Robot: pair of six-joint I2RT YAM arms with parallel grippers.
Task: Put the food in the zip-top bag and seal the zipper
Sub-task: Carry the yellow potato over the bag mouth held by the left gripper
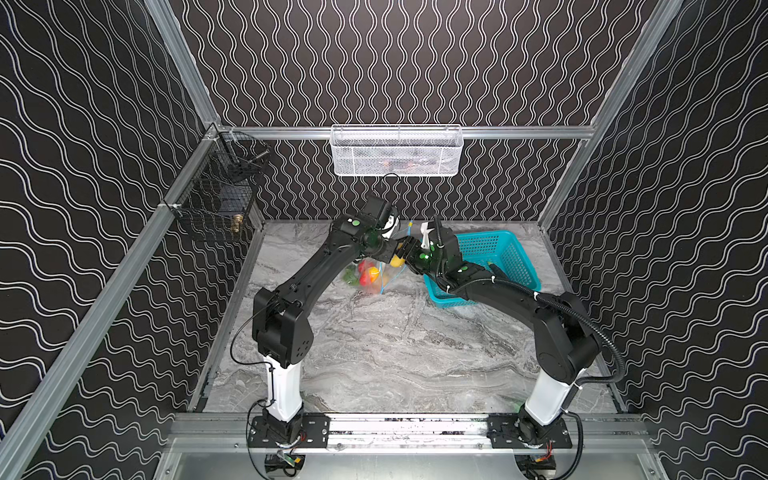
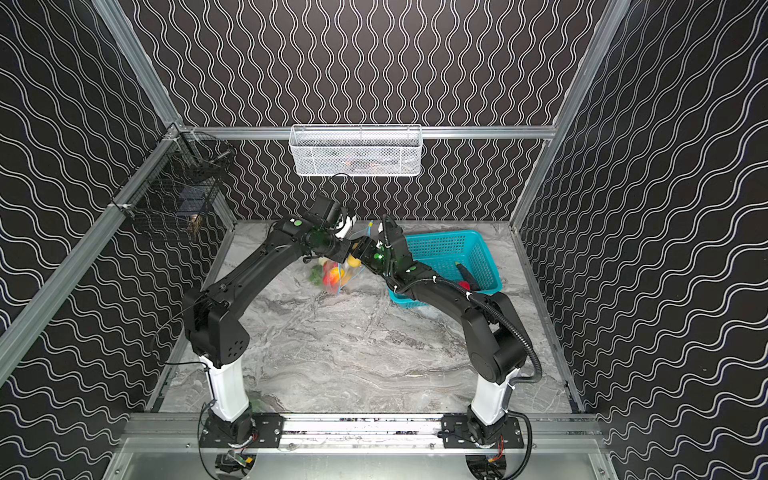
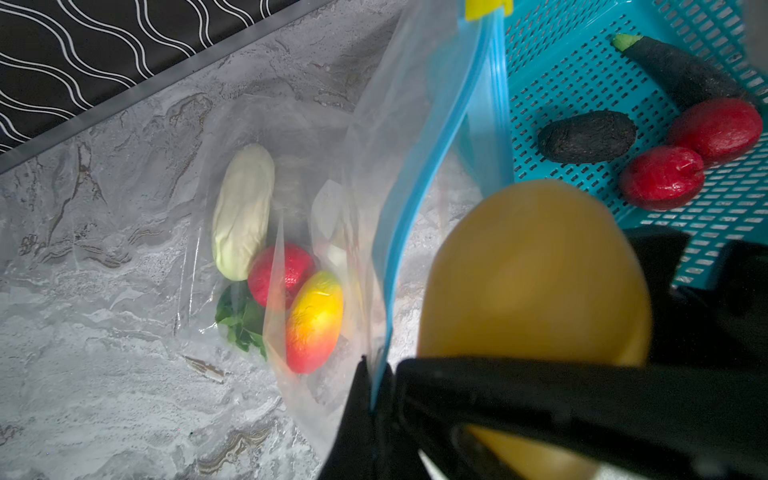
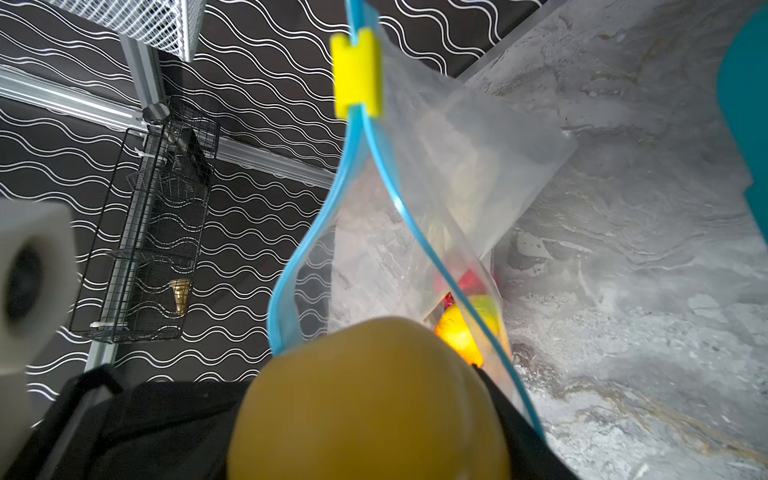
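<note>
Zip-top bag (image 4: 457, 158) held, mouth open; yellow potato (image 4: 365, 399) at rim

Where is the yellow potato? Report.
Centre of both top views: yellow potato in the right gripper, at the mouth of the zip-top bag, left of the teal basket.

The left gripper (image 3: 372, 395) pinches the zipper (image 3: 424, 178) of the zip-top bag (image 3: 374, 104). The white oblong one (image 3: 243, 212) lies inside it, the yellow potato-like one (image 3: 536, 274) beside it.
</note>
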